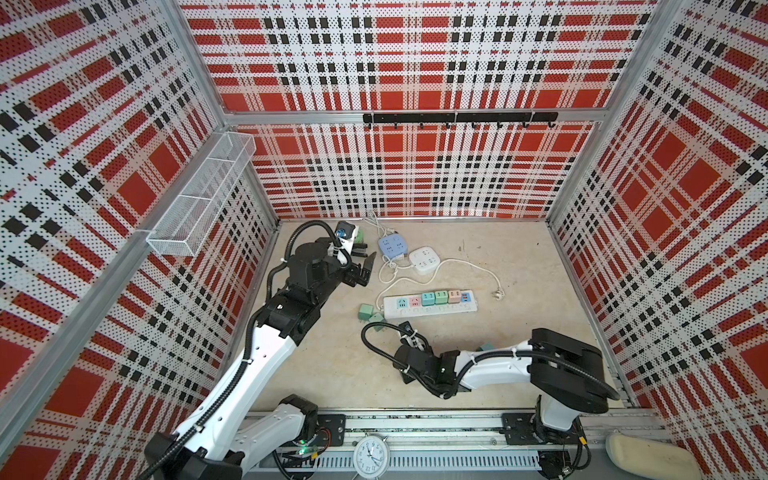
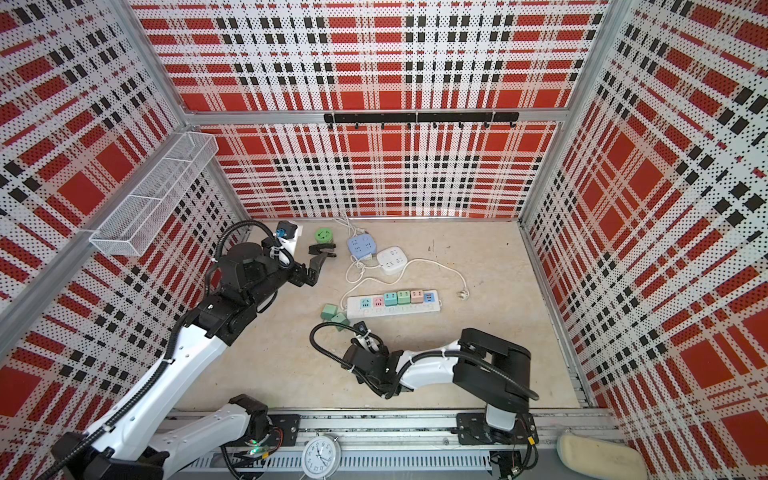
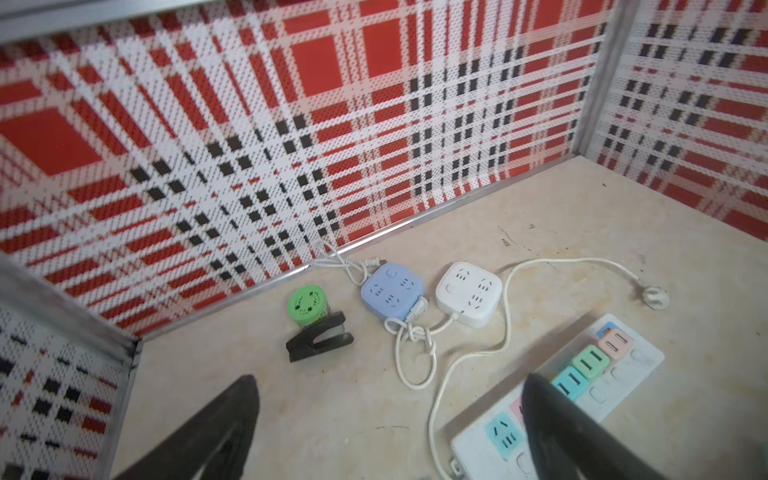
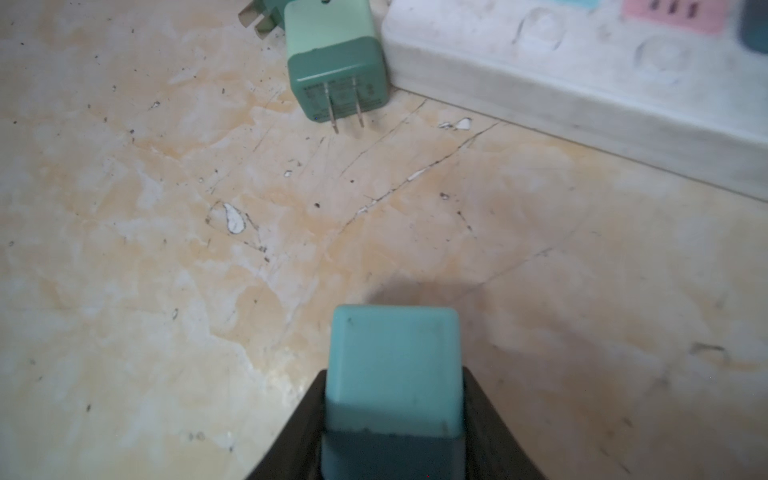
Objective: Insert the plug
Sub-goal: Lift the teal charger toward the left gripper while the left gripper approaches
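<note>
Beige tabletop (image 1: pixel 540 270), plaid walls (image 1: pixel 395 62). Teal plug (image 4: pixel 395 365) is clamped in the right gripper (image 4: pixel 393 374), near the strip's (image 4: pixel 582 83) long side, apart from it. Left gripper (image 3: pixel 391 377) is spread wide, empty, near the green round plug.

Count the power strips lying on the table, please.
3: the long white strip at the centre; the blue square strip further back; the white square strip right beside that one. Another may be hidden from view.
</note>
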### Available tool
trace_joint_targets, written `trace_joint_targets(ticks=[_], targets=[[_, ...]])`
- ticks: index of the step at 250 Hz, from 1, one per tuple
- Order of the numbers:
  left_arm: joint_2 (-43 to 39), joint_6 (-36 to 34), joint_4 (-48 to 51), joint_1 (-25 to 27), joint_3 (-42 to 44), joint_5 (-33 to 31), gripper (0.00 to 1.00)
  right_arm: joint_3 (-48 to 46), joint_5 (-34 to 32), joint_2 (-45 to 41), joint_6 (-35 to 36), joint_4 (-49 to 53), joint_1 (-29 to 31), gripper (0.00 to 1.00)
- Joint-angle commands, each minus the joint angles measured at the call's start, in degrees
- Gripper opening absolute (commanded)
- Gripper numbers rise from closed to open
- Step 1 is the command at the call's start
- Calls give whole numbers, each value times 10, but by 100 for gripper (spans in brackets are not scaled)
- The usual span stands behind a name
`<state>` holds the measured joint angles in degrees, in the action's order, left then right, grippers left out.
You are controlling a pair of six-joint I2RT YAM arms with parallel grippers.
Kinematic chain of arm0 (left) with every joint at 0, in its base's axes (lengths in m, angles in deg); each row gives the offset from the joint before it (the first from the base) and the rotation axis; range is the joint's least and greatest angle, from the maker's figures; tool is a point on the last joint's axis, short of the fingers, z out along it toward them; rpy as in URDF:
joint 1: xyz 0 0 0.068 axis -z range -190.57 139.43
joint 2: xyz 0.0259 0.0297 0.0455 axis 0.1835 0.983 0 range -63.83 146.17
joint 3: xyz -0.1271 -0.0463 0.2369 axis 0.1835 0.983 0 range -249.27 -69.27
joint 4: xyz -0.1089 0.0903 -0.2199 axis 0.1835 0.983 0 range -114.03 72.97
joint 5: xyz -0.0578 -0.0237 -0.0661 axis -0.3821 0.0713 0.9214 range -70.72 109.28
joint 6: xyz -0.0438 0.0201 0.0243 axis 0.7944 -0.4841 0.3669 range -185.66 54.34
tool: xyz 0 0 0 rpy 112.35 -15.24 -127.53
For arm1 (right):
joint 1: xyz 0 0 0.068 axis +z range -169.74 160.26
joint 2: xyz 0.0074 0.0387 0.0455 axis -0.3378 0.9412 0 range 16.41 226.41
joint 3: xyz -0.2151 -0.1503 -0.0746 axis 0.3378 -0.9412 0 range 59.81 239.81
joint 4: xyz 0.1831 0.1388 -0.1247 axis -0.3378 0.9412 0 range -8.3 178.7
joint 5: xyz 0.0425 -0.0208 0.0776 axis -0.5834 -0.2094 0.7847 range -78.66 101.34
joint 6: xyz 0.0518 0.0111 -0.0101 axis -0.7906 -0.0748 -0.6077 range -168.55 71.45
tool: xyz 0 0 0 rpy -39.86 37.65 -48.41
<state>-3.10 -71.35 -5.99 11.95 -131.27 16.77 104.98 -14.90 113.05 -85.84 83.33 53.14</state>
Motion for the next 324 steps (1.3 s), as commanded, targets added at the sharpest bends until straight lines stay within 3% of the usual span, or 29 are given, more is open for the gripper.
trace_joint_targets(ticks=[1, 44, 107, 142, 253, 324], targets=[[42, 104, 83, -3, -59, -39, 99, -46, -58, -84, 63, -77, -15, 26], [62, 118, 102, -9, -85, 30, 99, -104, -49, -193, 161, -151, -98, 15], [6, 103, 85, -13, -67, 140, 100, -161, -69, -283, 332, -311, -108, 15], [15, 98, 91, -13, -80, 222, 90, -171, -76, -308, 399, -368, -110, 12], [25, 71, 106, 11, -91, 300, 80, -193, -71, -342, 457, -417, -111, 7], [34, 53, 129, 41, -103, 330, 77, -219, -44, -336, 543, -511, -113, 2]])
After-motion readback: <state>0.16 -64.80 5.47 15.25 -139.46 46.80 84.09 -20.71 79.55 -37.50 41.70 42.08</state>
